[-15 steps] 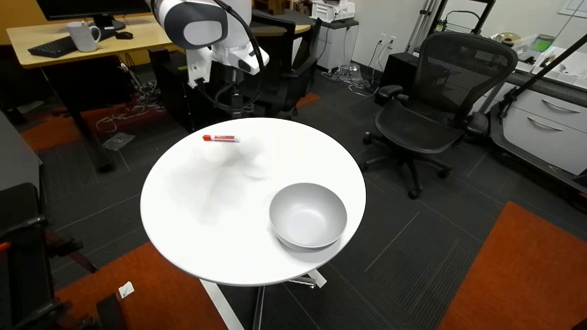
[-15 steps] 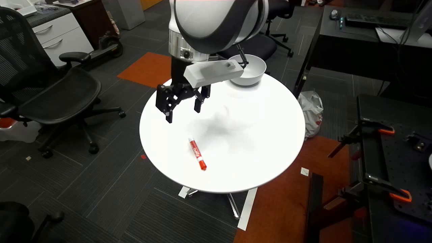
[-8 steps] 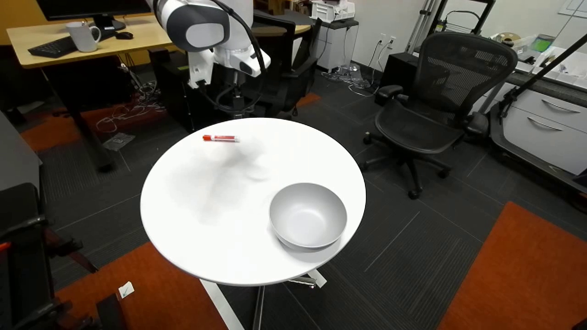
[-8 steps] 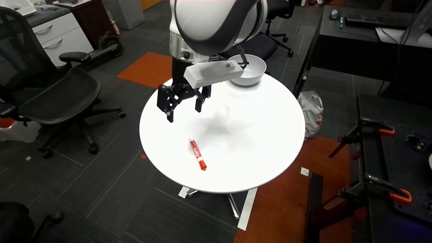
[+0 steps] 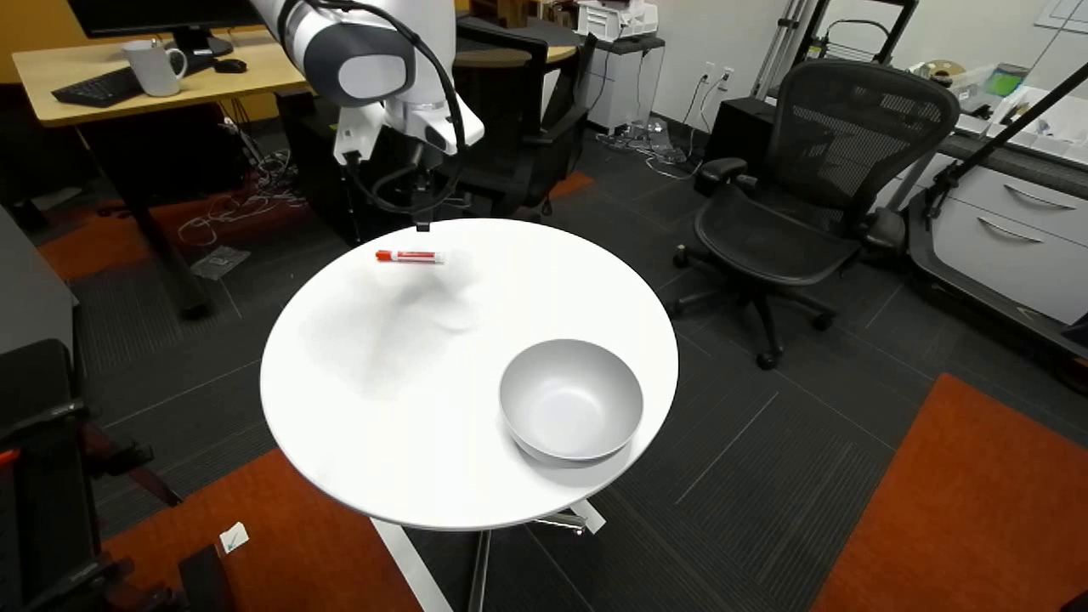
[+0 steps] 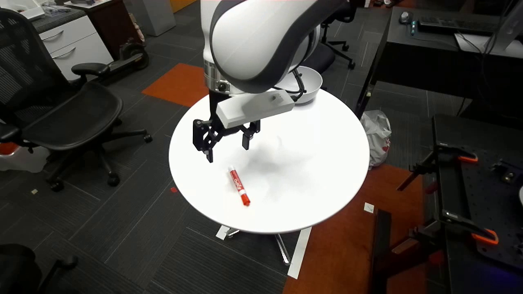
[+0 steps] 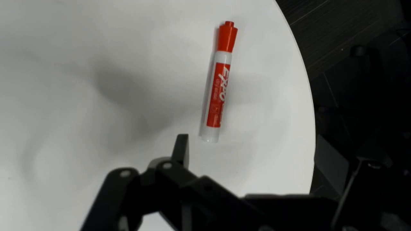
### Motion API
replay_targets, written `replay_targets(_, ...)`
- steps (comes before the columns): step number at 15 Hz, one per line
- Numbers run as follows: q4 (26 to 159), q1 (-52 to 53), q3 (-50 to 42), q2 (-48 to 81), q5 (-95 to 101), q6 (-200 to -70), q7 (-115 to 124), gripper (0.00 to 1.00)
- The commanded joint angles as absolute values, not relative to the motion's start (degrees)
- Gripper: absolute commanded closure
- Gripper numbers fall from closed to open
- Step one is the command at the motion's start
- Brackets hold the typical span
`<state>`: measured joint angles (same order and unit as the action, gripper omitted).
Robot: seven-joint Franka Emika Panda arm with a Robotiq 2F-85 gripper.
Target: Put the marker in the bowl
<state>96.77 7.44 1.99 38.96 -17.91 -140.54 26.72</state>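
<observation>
Marker [image 7: 219, 86] on table [image 5: 365, 459], cap [image 7: 227, 38] toward top of wrist view, long axis leaning slightly right; gripper [image 6: 227, 150] spread wide, holding nothing; bowl [image 5: 571, 399] well apart

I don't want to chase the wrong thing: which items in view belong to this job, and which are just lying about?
Belongs to the job:
red-and-white marker, lying on the round white table
grey bowl, on the same table
fingers, apart and holding nothing

Just lying about:
mug, keyboard and mouse, on the pale desk
mesh chair
plastic bag
</observation>
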Motion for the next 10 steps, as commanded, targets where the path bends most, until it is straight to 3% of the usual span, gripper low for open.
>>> replay_targets(1, 94.56, 9.03, 0.70, 40.38, -16.81, -137.09, 30.97, 0.00)
replay_targets(10, 88.11, 9.15, 0.53, 46.61, -16.89, -131.52, 32.75, 0.00)
